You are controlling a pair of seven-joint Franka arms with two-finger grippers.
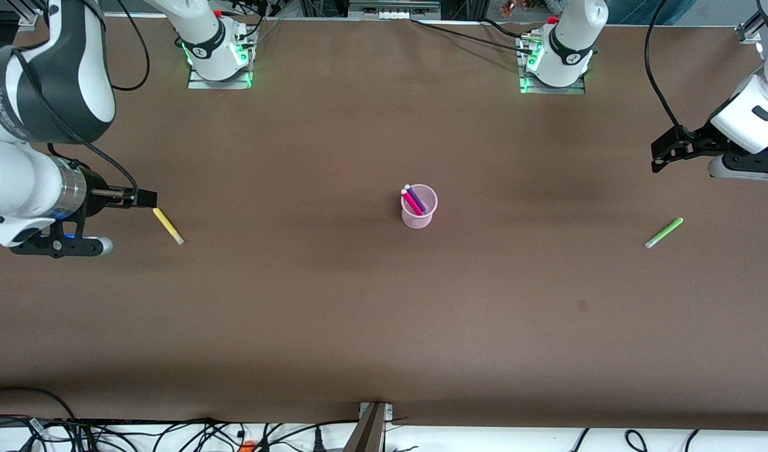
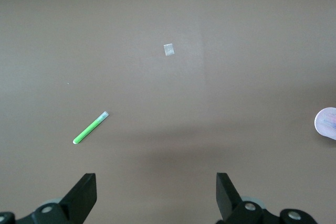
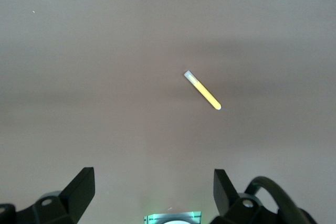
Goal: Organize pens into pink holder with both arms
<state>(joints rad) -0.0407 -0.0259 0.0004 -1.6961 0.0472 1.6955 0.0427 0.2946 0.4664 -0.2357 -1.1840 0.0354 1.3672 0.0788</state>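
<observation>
Items before you, operator:

1. Pink holder (image 1: 419, 213): a pale pink translucent cup standing upright at the middle of the brown table (image 1: 371, 314), well apart from both loose pens. Its rim also shows at the edge of the left wrist view (image 2: 326, 123).

2. Magenta pen (image 1: 411, 201) and purple pen (image 1: 416, 198): both stand in the holder, leaning side by side, their pale caps sticking out above the rim on the side toward the right arm's end of the table.

3. Yellow pen (image 1: 168, 226): you will find it lying flat on the table toward the right arm's end, at a slant, its pale cap nearer to the front camera. The right wrist view shows it alone on bare tabletop (image 3: 202, 91).

4. Green pen (image 1: 664, 233): lying flat toward the left arm's end of the table, at a slant, its pale cap at the end nearer to the front camera. It is in the left wrist view as well (image 2: 90, 128).

5. Small pale square patch (image 2: 168, 50): flat on the table, seen in the left wrist view and faintly in the front view, apart from the green pen.

6. Right gripper (image 1: 146, 198): up in the air, just beside the yellow pen's upper end as the front view shows it. Its claw stands wide and holds nothing; both black fingers (image 3: 81, 188) frame bare table.

7. Left gripper (image 1: 663, 154): up over the table near the green pen, the pen closer to the front camera. Its claw is wide too and holds nothing; see both fingers (image 2: 84, 192).
</observation>
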